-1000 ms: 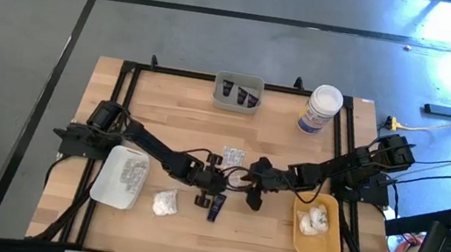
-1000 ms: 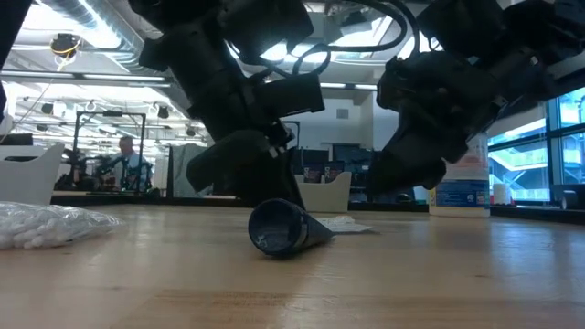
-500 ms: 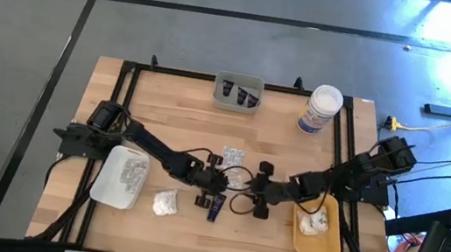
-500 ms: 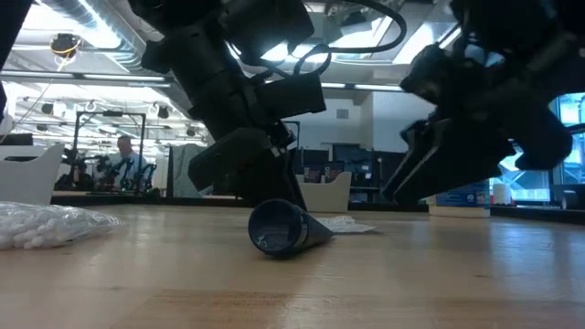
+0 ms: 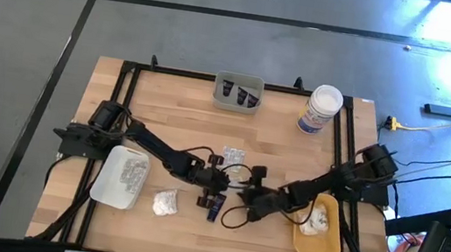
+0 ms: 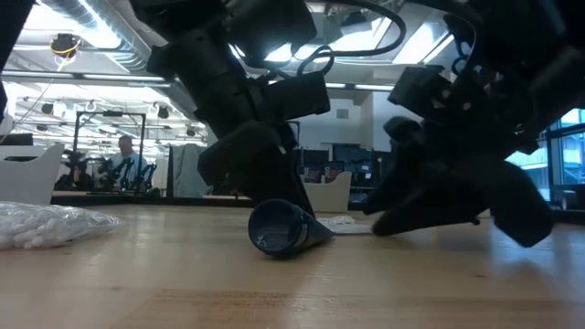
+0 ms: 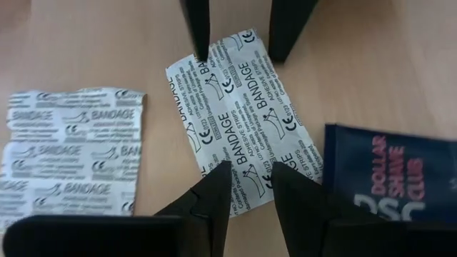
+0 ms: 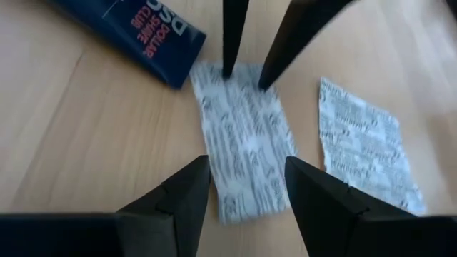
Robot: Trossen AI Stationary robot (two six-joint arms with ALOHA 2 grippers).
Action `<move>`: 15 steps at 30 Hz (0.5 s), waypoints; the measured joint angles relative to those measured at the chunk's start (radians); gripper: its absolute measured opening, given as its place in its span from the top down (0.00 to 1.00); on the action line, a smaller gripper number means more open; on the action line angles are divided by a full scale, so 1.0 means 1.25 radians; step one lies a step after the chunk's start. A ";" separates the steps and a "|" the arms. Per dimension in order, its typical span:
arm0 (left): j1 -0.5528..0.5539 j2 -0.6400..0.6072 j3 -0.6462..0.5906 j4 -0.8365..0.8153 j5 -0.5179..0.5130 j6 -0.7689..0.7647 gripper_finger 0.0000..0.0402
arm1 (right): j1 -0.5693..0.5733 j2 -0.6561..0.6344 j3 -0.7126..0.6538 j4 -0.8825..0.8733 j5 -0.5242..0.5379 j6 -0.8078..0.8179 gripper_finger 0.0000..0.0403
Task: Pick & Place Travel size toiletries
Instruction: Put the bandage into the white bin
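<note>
Wrist views: end effectors straddle bandage packet (image 7: 239, 114)

Two flat white paper bandage packets (image 7: 239, 114) lying side by side at table centre. Dark blue shave tube (image 5: 216, 207) lying at their 6 o'clock. White puffy bundle (image 5: 165, 202) resting at tube's 9 o'clock.

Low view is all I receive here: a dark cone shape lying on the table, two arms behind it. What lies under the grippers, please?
Observer: A flat white bandage packet. The left gripper points its open fingers down at one end of it.
Operator: And the other arm?
Observer: The right gripper, also open, faces it over the same packet's other end.
Operator: Is anything close by?
Observer: A second bandage packet lies apart on one side, a dark blue tube on the other.
</note>
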 joint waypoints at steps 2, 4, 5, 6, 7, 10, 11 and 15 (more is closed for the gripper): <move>0.002 0.000 0.000 0.012 0.017 -0.002 0.75 | 0.004 0.011 0.014 -0.003 0.018 -0.017 0.53; 0.004 0.000 0.000 0.016 0.019 -0.001 0.75 | 0.006 0.013 0.020 -0.012 0.033 -0.024 0.54; 0.005 0.000 0.000 0.017 0.022 -0.002 0.75 | 0.006 0.014 0.024 -0.024 0.036 -0.024 0.54; 0.005 0.000 0.000 0.017 0.025 -0.004 0.75 | 0.006 0.014 0.028 -0.041 0.037 -0.022 0.54; 0.006 0.000 0.000 0.016 0.025 -0.006 0.75 | 0.006 0.013 0.031 -0.057 0.038 -0.019 0.55; 0.006 0.000 0.000 0.015 0.031 -0.006 0.75 | 0.011 0.013 0.037 -0.093 0.047 -0.011 0.56; 0.006 0.000 0.001 0.015 0.032 -0.006 0.75 | 0.014 0.013 0.039 -0.100 0.051 -0.011 0.56; 0.006 0.000 0.001 0.014 0.032 -0.006 0.75 | 0.031 0.013 0.039 -0.110 0.084 -0.017 0.58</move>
